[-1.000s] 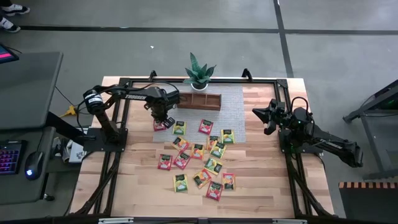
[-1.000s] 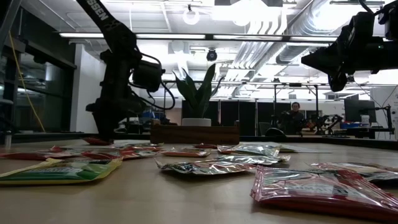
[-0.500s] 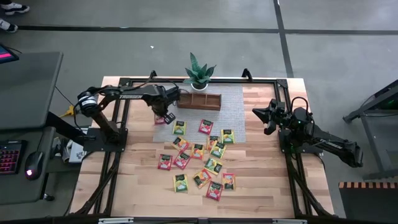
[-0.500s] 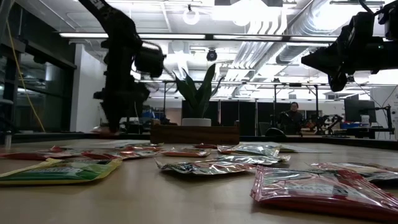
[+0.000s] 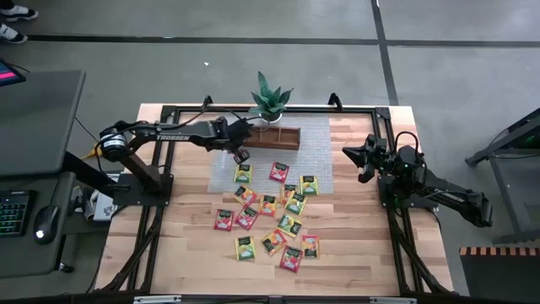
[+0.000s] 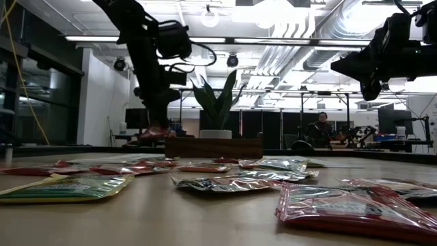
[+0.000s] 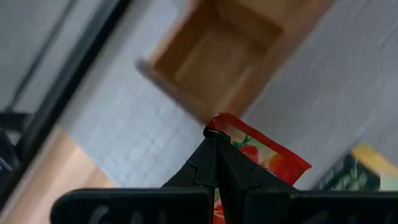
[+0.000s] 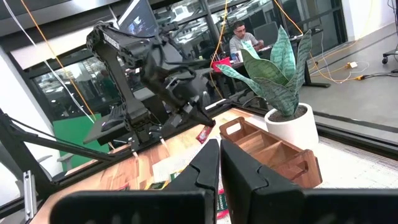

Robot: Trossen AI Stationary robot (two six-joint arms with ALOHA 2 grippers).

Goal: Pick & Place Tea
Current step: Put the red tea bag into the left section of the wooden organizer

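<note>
A grey concrete floor (image 5: 253, 51) is spreading around the wooden table (image 5: 354, 253), with dark seam lines crossing it. A grey desk (image 5: 38, 118) is standing on the left, carrying a keyboard (image 5: 15, 211) and a mouse (image 5: 44, 222). Seen level across the table, ceiling lights (image 6: 273, 14) are glowing among pale ducts (image 6: 321, 34), and dark-framed windows (image 6: 41, 102) are lining the left wall. A person (image 6: 322, 130) is sitting far back at a workstation. A yellow cable (image 6: 24, 75) is hanging at the left.
</note>
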